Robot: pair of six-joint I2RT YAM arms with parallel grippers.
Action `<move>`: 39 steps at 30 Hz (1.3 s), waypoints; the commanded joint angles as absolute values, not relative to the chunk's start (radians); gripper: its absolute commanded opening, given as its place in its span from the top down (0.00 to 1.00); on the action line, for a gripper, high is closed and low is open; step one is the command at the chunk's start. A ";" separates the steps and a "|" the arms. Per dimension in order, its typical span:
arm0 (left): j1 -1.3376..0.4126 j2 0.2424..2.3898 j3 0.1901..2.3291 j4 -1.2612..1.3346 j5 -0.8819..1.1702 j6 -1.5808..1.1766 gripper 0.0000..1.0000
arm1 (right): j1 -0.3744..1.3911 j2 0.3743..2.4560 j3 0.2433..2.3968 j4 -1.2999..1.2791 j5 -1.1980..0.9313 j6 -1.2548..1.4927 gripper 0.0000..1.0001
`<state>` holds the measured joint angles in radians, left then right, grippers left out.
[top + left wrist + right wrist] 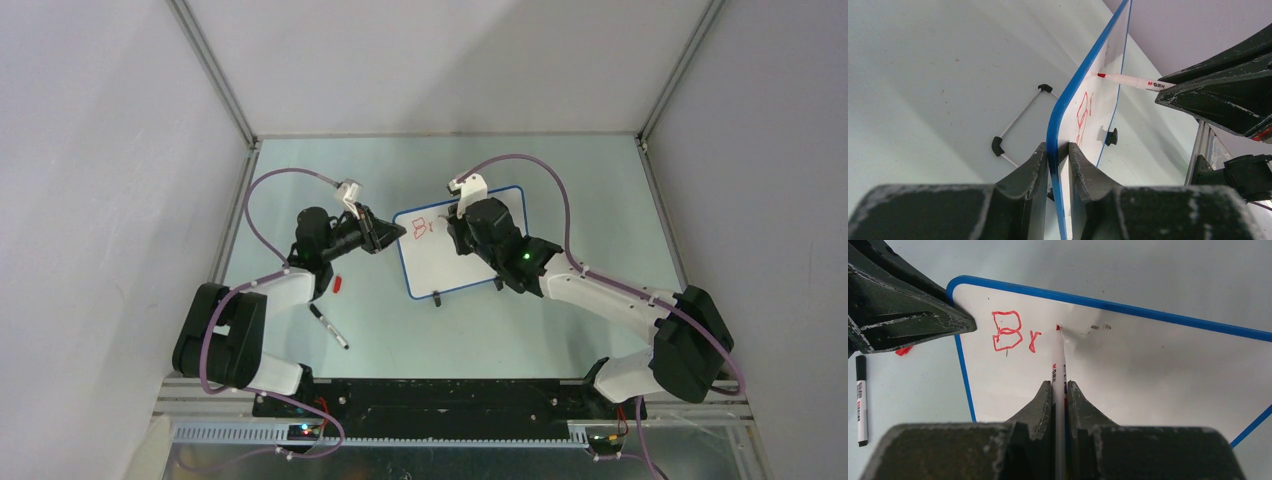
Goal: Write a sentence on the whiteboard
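Observation:
The whiteboard (462, 258) lies mid-table, white with a thin blue rim (1108, 304). My left gripper (392, 232) is shut on its left edge (1058, 120), one finger on each face. My right gripper (1059, 387) is shut on a red marker (1058, 357), whose tip touches the board just right of the writing. The sentence (1013, 332) reads only a red "B" and a small "r" near the top left corner, also seen from the left wrist as red strokes (1083, 112) and from above (421, 230).
A black-capped marker (329, 327) lies on the table in front of the left arm, also at the left of the right wrist view (861, 400). A red cap (339, 284) rests near it. Two black clip feet (437, 299) hang on the board's near edge.

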<state>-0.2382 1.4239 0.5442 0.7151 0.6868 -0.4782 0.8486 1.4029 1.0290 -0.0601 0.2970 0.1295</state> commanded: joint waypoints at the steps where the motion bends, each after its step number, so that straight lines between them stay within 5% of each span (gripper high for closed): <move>1: -0.238 1.406 0.572 0.726 0.681 -0.460 0.77 | 0.847 1.415 1.078 -0.059 0.289 0.114 1.00; 39: -0.238 1.397 0.569 0.727 0.685 -0.461 0.77 | 0.849 1.408 1.104 -0.103 0.332 0.127 1.00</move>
<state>-0.2382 1.4239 0.5442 0.7139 0.6830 -0.4782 0.8474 1.4265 1.0683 -0.0994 0.2996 0.1303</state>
